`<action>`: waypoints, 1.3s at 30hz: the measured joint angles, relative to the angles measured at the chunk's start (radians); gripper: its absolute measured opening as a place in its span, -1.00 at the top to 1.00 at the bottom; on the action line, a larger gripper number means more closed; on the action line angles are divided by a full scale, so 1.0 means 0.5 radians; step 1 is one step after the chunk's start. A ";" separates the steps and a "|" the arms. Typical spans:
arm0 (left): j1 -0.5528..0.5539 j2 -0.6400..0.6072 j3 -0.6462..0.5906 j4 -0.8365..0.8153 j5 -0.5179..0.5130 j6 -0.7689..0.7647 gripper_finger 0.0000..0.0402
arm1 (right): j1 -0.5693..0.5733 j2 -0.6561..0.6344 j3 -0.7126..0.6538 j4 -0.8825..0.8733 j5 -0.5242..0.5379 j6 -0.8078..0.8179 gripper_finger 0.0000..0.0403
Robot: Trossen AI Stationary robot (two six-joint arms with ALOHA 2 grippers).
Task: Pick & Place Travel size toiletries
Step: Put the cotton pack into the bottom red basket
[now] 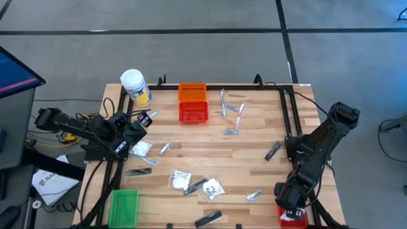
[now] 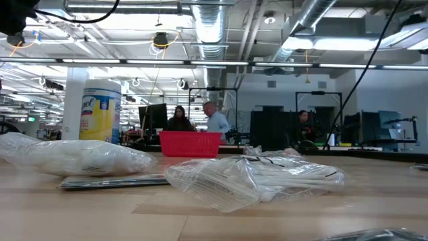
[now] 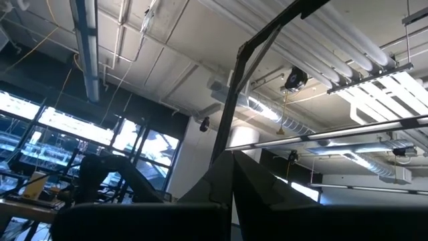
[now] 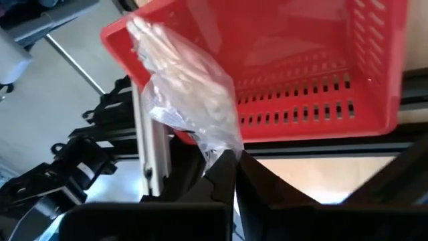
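Four small baskets sit on the wooden table (image 1: 254, 159). An orange basket (image 1: 192, 91) and a red basket (image 1: 193, 112) stand touching each other at the far middle; both look bare inside from the high view. A green basket (image 1: 124, 207) lies at the near left corner, nothing visible in it. A second red basket (image 4: 301, 60) sits at the near right corner, mostly hidden under the right arm in the high view; the right wrist view shows its slotted wall, and whether anything lies inside cannot be told.

A big white jar (image 1: 135, 86) with a yellow label stands at the far left corner. The low view shows blue lettering on the label, too small to read.

The right gripper (image 4: 227, 161) hangs at the rim of the near-right red basket, fingers pinched together on a corner of a clear plastic packet (image 4: 184, 84) holding white contents; the packet hangs over the basket's edge and opening.

The left gripper (image 1: 130, 130) is at the table's left edge, fingers closed, holding nothing visible; its wrist camera points up at the ceiling.

The other toiletries lie scattered on the table: white packets (image 1: 181, 179), foil sachets (image 1: 254, 195), dark tubes (image 1: 272, 150), clear sticks (image 1: 236, 114).
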 joint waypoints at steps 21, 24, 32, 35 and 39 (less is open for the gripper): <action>0.000 0.000 0.000 -0.005 0.000 0.000 0.99 | -0.258 0.006 0.000 -0.371 0.007 -0.443 1.00; 0.000 0.000 0.000 -0.006 0.000 -0.001 0.99 | -0.265 0.006 0.000 -0.426 0.041 -0.459 1.00; 0.000 0.000 0.000 -0.007 0.000 -0.005 0.99 | -0.265 0.006 0.000 -0.433 0.188 -0.454 1.00; -0.001 0.000 0.000 -0.007 0.000 -0.005 0.99 | -0.265 0.006 0.000 -0.433 0.217 -0.443 1.00; 0.000 0.000 0.000 -0.007 0.000 -0.005 0.99 | -0.264 0.006 0.000 -0.444 0.220 -0.442 1.00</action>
